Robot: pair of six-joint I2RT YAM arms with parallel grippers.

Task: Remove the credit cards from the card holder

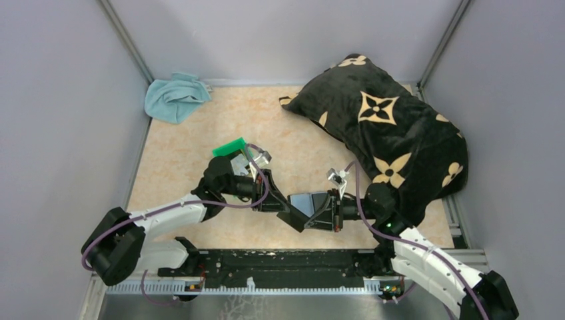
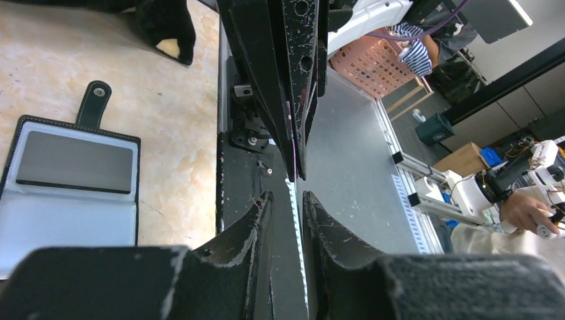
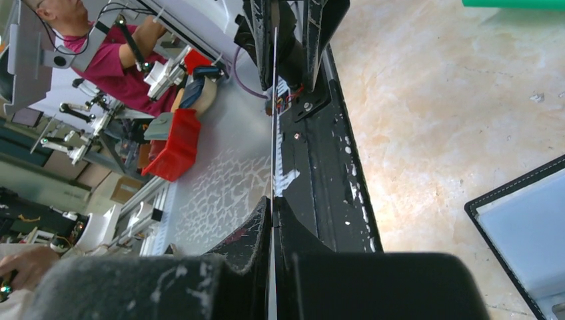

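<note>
We see a marbled peach tabletop (image 1: pixel 173 167) boxed in by plain grey walls (image 1: pixel 60 120), with metal posts in the far corners. A blue cloth (image 1: pixel 174 97) lies crumpled in the far left corner, and a black pillow (image 1: pixel 386 127) with tan flowers lies at the far right. Beyond the near edge we glimpse a bright workshop with a pink basket (image 2: pixel 373 63), a red bin (image 3: pixel 174 145) and a person in a magenta shirt (image 3: pixel 126 73).

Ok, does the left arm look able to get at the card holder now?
Probably yes. The card holder lies open and uncovered on the table beside the left gripper. Its jaws stand open around a card that the right gripper pinches, so it looks free.
</note>
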